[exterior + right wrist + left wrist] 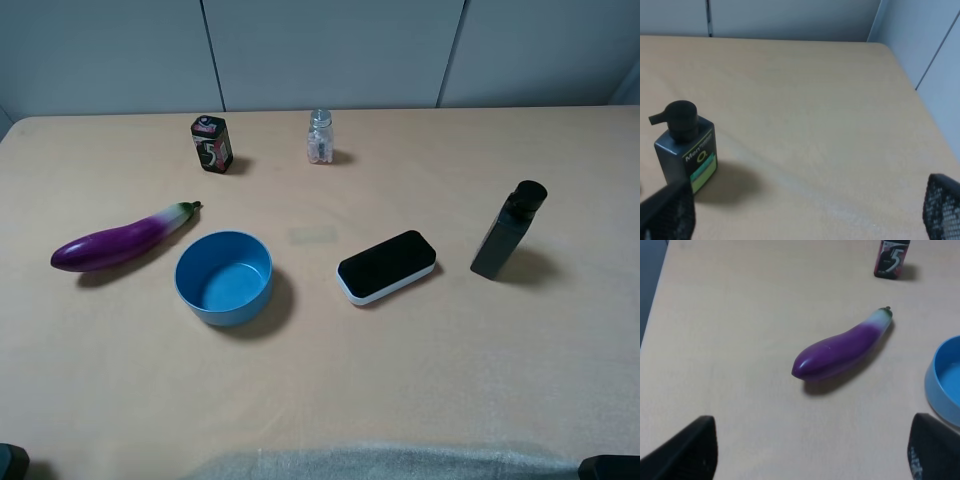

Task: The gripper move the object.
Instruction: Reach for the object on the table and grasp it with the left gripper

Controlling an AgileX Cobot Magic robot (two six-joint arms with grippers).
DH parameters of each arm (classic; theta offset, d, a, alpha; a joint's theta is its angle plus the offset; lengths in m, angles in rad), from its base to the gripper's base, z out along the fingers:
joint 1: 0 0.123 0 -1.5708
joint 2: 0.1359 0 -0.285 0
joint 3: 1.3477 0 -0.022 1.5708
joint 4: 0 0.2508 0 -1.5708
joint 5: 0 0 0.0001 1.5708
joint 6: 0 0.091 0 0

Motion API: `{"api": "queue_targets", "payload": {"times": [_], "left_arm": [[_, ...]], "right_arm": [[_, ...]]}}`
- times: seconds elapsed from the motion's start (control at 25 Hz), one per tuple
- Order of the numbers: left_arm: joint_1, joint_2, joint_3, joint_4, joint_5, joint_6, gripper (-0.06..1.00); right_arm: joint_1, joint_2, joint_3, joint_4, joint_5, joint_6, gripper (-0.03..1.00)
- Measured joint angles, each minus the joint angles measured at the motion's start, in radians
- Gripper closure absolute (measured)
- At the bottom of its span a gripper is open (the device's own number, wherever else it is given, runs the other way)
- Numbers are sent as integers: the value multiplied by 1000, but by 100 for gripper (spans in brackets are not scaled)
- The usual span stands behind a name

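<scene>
The long purple eggplant (125, 240) lies on the tan table at the left, its green stem pointing toward the back right, just left of the blue bowl (224, 277). In the left wrist view the eggplant (842, 346) lies ahead of my left gripper (810, 455), apart from it. That gripper is open and empty, with its dark fingers (685, 450) spread wide. My right gripper (805, 212) is open and empty too, with a black pump bottle (686, 147) ahead of it. In the exterior high view only dark bits of the arms show at the bottom corners.
A black-and-white eraser (386, 266) lies right of the bowl. The black pump bottle (508, 230) stands at the right. A gum box (212, 144) and a small glass jar (320, 137) stand at the back. The table's left edge (650, 300) is near the eggplant.
</scene>
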Motion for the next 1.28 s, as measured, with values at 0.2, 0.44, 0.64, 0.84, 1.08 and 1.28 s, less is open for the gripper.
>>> {"api": "queue_targets", "payload": {"times": [0.2, 0.44, 0.64, 0.84, 1.08, 1.28], "left_arm": [[0, 0, 0, 0, 0, 0, 11], [0, 136, 0, 7, 1, 0, 11], [0, 403, -49, 54, 6, 0, 11], [0, 646, -155, 73, 2, 22, 11], [0, 875, -313, 74, -14, 154, 11], [0, 1058, -389, 74, -47, 290, 11]], "right_arm": [[0, 0, 0, 0, 0, 0, 27], [0, 0, 0, 0, 0, 0, 27], [0, 0, 0, 0, 0, 0, 27], [0, 0, 0, 0, 0, 0, 27], [0, 0, 0, 0, 0, 0, 27], [0, 0, 0, 0, 0, 0, 27]]}}
